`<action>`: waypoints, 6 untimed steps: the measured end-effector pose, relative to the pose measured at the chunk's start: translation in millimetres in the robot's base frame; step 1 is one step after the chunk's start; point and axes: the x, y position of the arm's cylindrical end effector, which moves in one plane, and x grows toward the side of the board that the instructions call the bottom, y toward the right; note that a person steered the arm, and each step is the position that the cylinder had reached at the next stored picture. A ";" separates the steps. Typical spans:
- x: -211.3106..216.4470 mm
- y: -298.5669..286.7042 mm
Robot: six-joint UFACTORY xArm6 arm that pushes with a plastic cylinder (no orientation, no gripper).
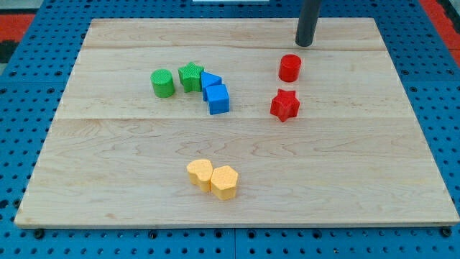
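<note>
My tip [305,43] rests on the wooden board [129,144] near the view's top, right of centre. The red cylinder [290,67] is the nearest block, just below and slightly left of the tip, with a small gap between them. Below that cylinder lies the red star [284,105]. To the left sits a cluster: a green cylinder [163,83], a green star [190,76], a blue wedge-like block [210,81] and a blue cube [218,99], the last three touching. Two yellow blocks, a heart-like one [200,173] and a hexagon [224,182], touch near the bottom.
The board lies on a blue perforated table [438,86]. A red area shows at the view's top corners [21,18].
</note>
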 end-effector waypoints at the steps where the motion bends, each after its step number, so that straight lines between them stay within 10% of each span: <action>1: -5.2 0.0; 6: 3.3 0.0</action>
